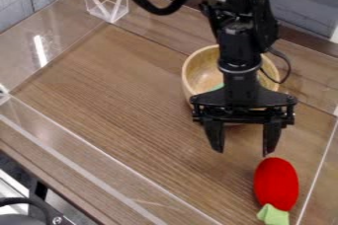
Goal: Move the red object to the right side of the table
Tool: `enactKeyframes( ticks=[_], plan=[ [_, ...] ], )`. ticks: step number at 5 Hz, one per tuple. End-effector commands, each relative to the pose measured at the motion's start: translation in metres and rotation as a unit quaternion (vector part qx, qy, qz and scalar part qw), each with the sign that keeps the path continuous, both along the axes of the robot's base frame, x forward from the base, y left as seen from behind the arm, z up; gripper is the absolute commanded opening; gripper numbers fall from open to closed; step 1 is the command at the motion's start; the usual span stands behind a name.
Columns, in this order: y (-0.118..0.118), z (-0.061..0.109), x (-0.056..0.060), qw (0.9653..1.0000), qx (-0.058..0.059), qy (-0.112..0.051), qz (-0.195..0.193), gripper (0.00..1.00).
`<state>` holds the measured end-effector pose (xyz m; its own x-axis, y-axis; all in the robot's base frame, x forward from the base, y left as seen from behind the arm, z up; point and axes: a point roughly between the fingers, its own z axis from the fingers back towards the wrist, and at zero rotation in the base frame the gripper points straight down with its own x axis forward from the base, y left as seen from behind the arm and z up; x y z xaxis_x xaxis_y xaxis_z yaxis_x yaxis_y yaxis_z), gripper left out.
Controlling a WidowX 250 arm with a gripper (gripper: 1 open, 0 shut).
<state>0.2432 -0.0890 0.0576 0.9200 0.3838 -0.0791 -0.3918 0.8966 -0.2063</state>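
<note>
One risk remained: the black gripper, jaws spread wide and empty, could nudge the small rounded red toy fruit resting near the brown wood-grain table's right edge.

The red object is a small, rounded, bright-red toy fruit with a light-green leafy stem at its lower end, the stem pointing toward the near edge of the desk. It lies on its side on the brown wood-grain surface, free of any grip, close to the desk's near right corner and just beside the clear acrylic wall along the right edge. The desk itself is a flat tabletop bordered by transparent walls.
</note>
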Motion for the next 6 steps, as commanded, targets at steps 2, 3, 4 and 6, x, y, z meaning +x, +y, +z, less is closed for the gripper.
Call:
enactKeyframes(
  ticks=[2,3,4,6],
  plan=[
    [-0.010,0.016,0.015,0.9989,0.003,-0.025,0.041,1.00],
    [-0.015,0.021,0.020,0.9978,0.004,-0.028,0.060,1.00],
    [-0.018,0.028,0.023,0.9991,0.005,-0.029,0.030,1.00],
    [-0.023,0.023,0.030,0.9993,0.007,-0.026,-0.027,1.00]
  ],
)
